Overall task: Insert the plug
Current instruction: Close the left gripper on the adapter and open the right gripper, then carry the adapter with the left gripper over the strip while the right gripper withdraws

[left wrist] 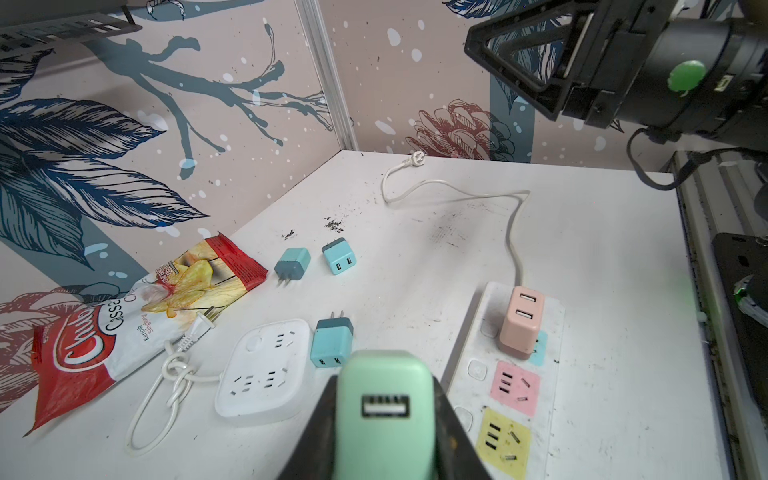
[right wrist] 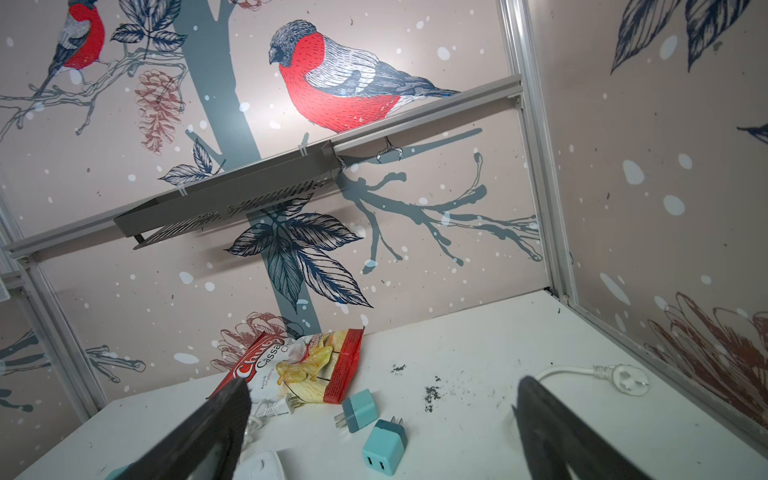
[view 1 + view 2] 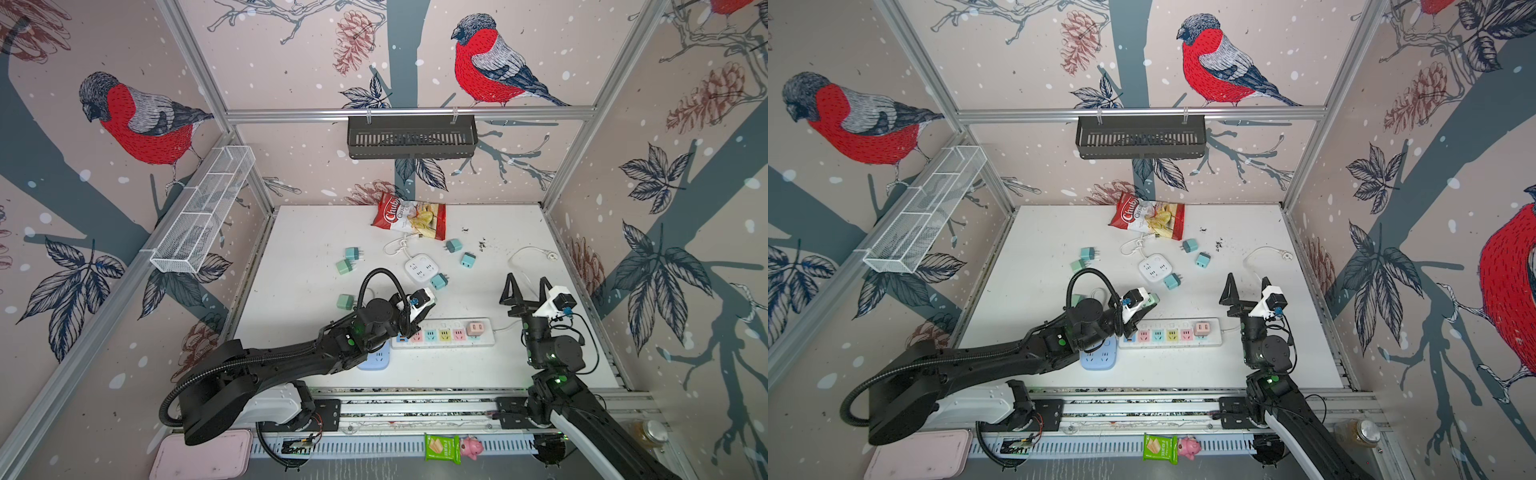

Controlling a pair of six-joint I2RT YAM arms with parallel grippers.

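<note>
**Item 1. Green plug** [image 1: 384,386]: mint-coloured block, USB port facing the left wrist camera, prongs hidden. Sits in the lower middle of that view. In a top view its tip [image 3: 1154,298] shows just beyond the far edge of the power strip, near the strip's left end. Whether it touches anything below cannot be told.

**Item 2. Left claw** [image 1: 382,440]: closed on the green plug, one black finger on each side.

**Item 3. Right claw** [image 3: 526,283]: spread wide, holding nothing, raised at right of centre, pointing toward the back wall.

**Item 4. Power strip** [image 3: 490,337]: long, white, lower middle of the table [image 3: 478,370]. Coloured sockets in a row: pink, teal, yellow, pink.

**Item 5. Pink adapter** [image 1: 521,322]: seated upright in the strip's right end, two ports on top.

**Item 6. Square socket block** [image 3: 422,269]: white, centre of the table, cord knotted.

**Item 7. Blue chargers**: loose ones lie flat around the socket block, one [image 3: 439,281] just beside it.

**Item 8. Bag of chips** [image 3: 409,216]: red and white, at the back edge.
</note>
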